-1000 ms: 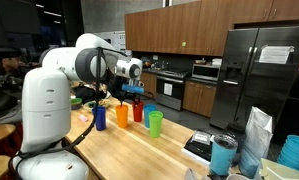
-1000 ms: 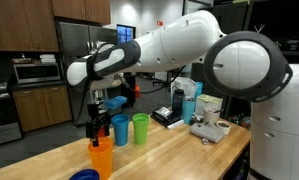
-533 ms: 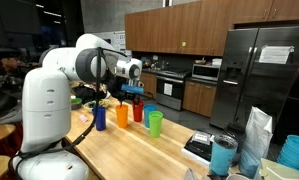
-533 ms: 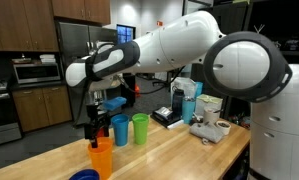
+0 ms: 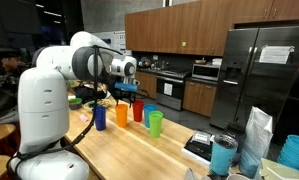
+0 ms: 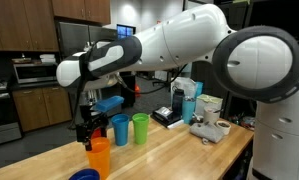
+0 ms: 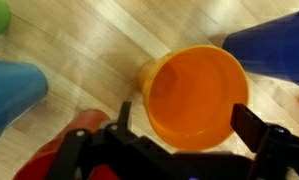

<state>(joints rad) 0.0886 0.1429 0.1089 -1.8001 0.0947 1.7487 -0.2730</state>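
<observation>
Hovering over orange cup (image 7: 194, 90), tool (image 7: 181, 118) (red cup (image 7: 39, 165) half hidden).

Wooden table (image 5: 139, 150), plastic cups (image 5: 155, 122)

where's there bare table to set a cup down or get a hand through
Bare table runs along the near edge in an exterior view, and between the green cup and the black object. It is crowded around the orange cup under the gripper, with the red cup and blue cup close beside.
</observation>
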